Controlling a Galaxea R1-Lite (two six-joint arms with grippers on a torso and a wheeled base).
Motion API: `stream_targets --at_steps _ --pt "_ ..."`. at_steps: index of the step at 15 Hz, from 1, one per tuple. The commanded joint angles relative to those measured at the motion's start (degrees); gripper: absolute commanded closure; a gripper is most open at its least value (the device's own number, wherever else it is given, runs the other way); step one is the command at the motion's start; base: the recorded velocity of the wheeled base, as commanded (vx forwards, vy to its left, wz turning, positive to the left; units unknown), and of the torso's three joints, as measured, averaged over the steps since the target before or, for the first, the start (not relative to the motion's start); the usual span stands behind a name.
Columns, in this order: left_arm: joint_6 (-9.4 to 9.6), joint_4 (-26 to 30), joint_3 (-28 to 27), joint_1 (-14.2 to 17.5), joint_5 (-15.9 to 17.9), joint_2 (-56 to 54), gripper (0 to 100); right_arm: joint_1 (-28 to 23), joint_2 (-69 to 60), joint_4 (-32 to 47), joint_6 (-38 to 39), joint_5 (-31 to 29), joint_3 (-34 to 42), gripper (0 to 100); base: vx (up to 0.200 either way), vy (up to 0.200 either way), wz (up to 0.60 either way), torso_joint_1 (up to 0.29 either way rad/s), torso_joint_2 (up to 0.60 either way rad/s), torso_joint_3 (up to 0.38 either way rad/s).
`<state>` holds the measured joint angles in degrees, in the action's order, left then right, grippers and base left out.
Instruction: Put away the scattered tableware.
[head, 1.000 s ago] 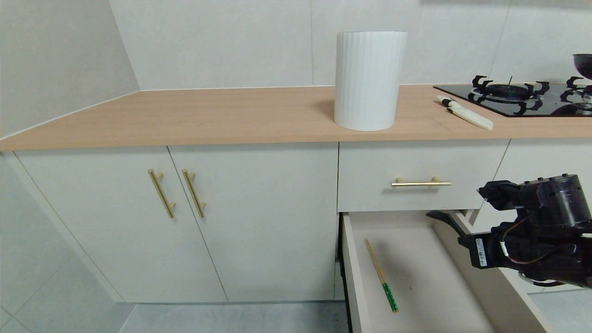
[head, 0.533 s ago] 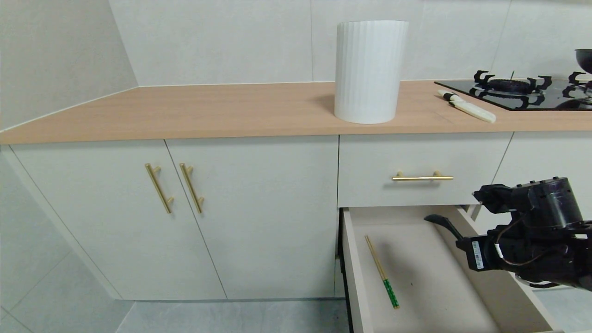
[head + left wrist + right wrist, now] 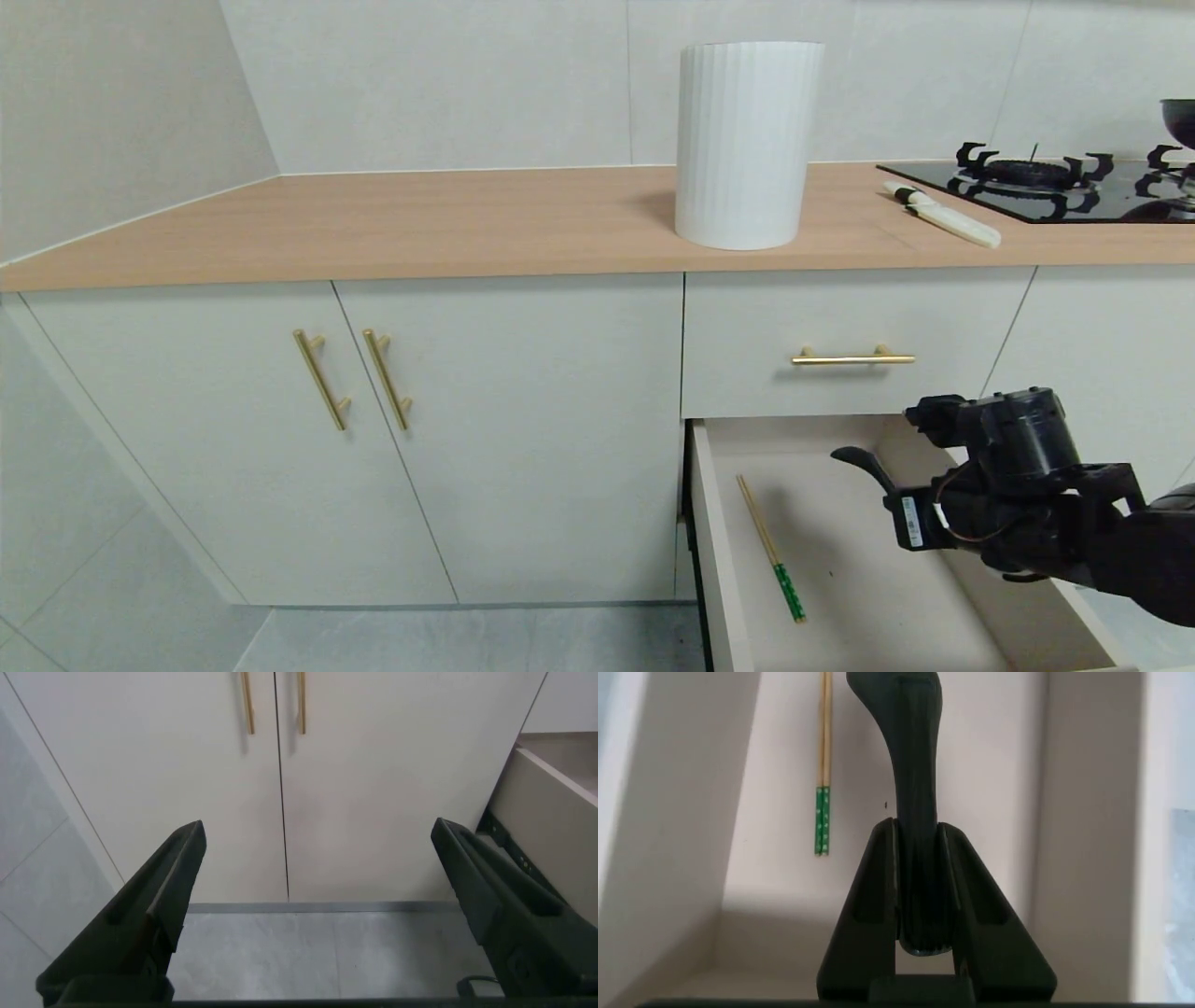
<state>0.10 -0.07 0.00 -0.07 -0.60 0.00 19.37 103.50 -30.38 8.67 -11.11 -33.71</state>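
Black, curved and slim, a utensil (image 3: 910,747) is clenched between the fingers of the right gripper (image 3: 918,845), above the open pale drawer (image 3: 714,560). On the drawer floor lie wooden chopsticks with green ends (image 3: 770,560), apart from the utensil. The left gripper (image 3: 318,840) hangs spread wide and empty, facing pale cabinet doors (image 3: 374,784). On the wooden counter (image 3: 420,224) stands a tall white ribbed cylinder (image 3: 747,145), with a cream knife (image 3: 943,219) lying near it.

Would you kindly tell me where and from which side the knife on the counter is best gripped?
The knife lies flat on the counter, so come from above and close the jaws across its narrower handle end, seemingly the one with the dark band.
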Motion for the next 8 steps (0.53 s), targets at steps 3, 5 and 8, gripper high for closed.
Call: stream_targets --at_steps 3,5,8 --pt "-0.01 0.0 0.0 0.0 0.0 0.1 0 0.5 9.4 -4.5 1.8 -2.5 0.9 100 0.0 0.0 0.0 0.0 0.0 0.0" --pt "-0.01 0.0 0.0 0.0 0.0 0.1 0 0.6 12.7 -5.1 2.3 -2.5 0.5 100 0.0 0.0 0.0 0.0 0.0 0.0" --pt "-0.01 0.0 0.0 0.0 0.0 0.1 0 0.3 21.7 -12.9 2.5 -3.7 -0.3 100 0.0 0.0 0.0 0.0 0.0 0.0"
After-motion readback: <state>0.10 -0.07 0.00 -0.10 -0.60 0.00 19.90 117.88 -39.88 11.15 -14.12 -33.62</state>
